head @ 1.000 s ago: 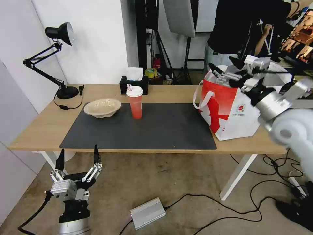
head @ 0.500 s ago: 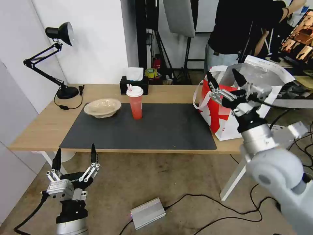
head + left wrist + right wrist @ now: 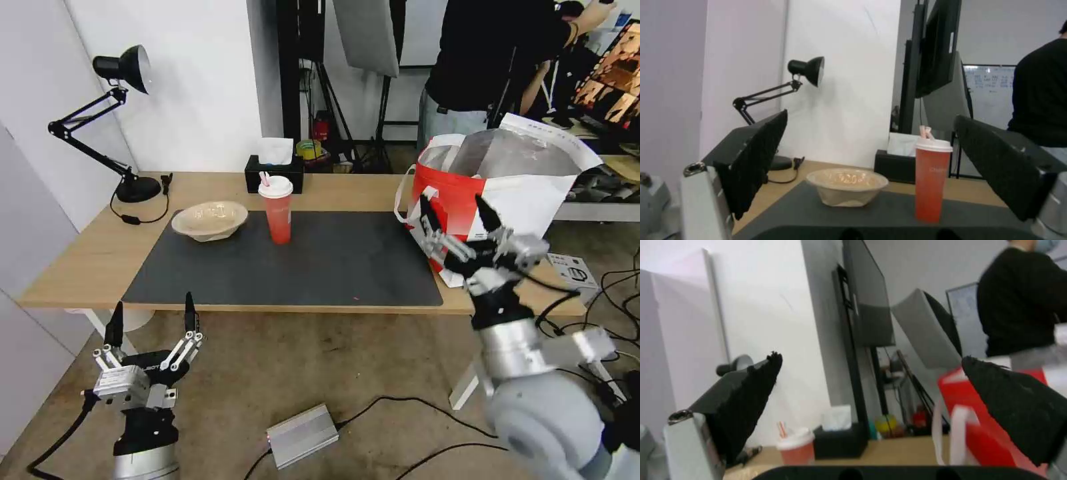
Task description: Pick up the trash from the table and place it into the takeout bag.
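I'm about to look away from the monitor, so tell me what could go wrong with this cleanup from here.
The red cup stands tall and narrow with its lid on; a sideways nudge could tip it onto the dark mat.

The takeout bag sits at the table's right end, its foil flap standing up; the open right end effector is in front of it and might snag a handle.

The left end effector is held open in front of the table edge, above table height.

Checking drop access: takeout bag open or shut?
Open. The takeout bag stands upright on the table, mouth spread, silver foil lining showing.
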Available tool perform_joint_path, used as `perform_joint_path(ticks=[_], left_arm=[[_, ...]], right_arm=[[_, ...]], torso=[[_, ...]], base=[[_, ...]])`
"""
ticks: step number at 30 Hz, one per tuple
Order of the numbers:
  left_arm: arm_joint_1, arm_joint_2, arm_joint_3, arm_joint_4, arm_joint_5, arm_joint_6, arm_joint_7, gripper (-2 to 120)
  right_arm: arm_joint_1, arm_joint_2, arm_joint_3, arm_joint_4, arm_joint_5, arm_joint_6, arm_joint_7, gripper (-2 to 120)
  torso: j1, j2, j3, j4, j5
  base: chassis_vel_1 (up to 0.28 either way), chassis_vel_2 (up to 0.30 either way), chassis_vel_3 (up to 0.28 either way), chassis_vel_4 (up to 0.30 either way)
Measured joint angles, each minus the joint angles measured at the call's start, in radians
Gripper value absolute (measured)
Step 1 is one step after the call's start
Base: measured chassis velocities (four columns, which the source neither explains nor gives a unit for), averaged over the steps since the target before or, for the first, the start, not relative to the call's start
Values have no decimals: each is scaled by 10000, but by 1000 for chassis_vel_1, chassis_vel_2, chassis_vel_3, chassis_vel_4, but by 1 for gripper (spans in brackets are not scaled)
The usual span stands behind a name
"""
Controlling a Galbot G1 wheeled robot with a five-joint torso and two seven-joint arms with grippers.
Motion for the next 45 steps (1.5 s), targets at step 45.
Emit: perform_joint_path(ticks=[45], left_arm=[[48,-44,42,51,28,-74,104,100]], right_arm=[[-3126,1516,-1689,-1247,-3735,921,1284,100]], torso=[[1,-1,0,0,1]], base=[[0,0,0,0]])
